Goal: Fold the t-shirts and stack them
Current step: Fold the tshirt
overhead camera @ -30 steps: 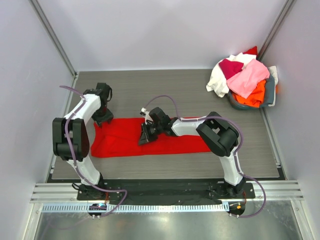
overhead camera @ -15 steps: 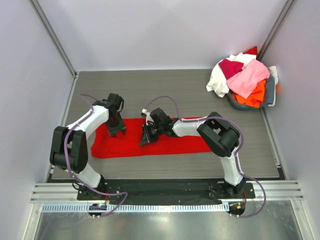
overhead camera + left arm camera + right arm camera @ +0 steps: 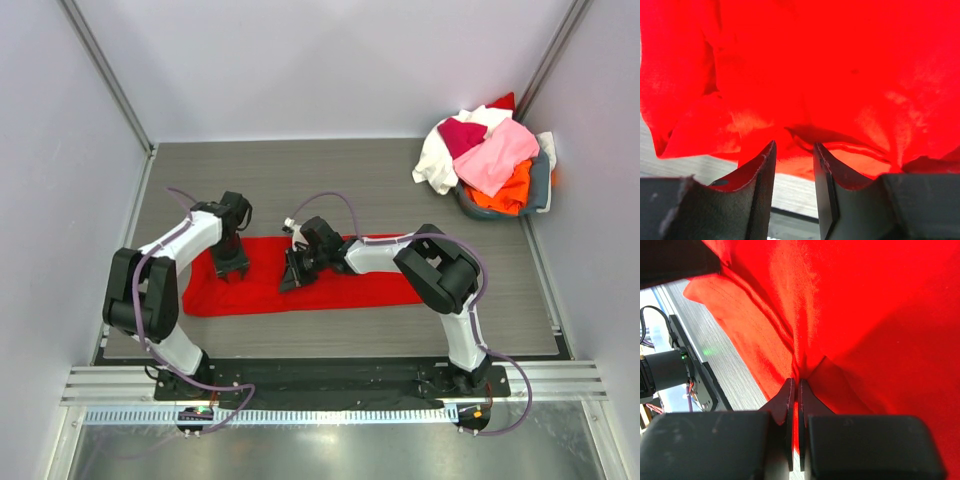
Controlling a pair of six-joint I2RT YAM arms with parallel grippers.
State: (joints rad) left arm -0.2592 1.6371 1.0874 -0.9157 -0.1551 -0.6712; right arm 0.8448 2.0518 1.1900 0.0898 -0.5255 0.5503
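1. The red t-shirt (image 3: 340, 288) lies flat as a long band across the middle of the grey table (image 3: 350, 180), in the lower half of the top view.
2. The left gripper (image 3: 232, 268) stands on the left part of this band. In its wrist view the left gripper (image 3: 794, 150) has its jaws a little apart, with the tips at a wrinkled fold of the red t-shirt (image 3: 840, 75); I cannot tell if they touch it.
3. The right gripper (image 3: 290, 280) is at the centre of the band. In its wrist view the right gripper (image 3: 796, 387) has its jaws pressed together on a thin ridge of the red t-shirt (image 3: 865, 315).
4. In the upper right of the top view, well apart from both grippers, a pile of t-shirts (image 3: 490, 155) in pink, white, magenta and orange fills a grey basket (image 3: 541, 185). Only a small piece of the basket wall shows under the cloth.
5. The forearm of the right arm (image 3: 375, 253) lies over the band and hides part of its upper edge.
6. In the right wrist view a dark shape (image 3: 675, 260) at the upper left is cut off by the frame. A black part with a small green light (image 3: 692, 372) shows at the left edge; I cannot say what it is.
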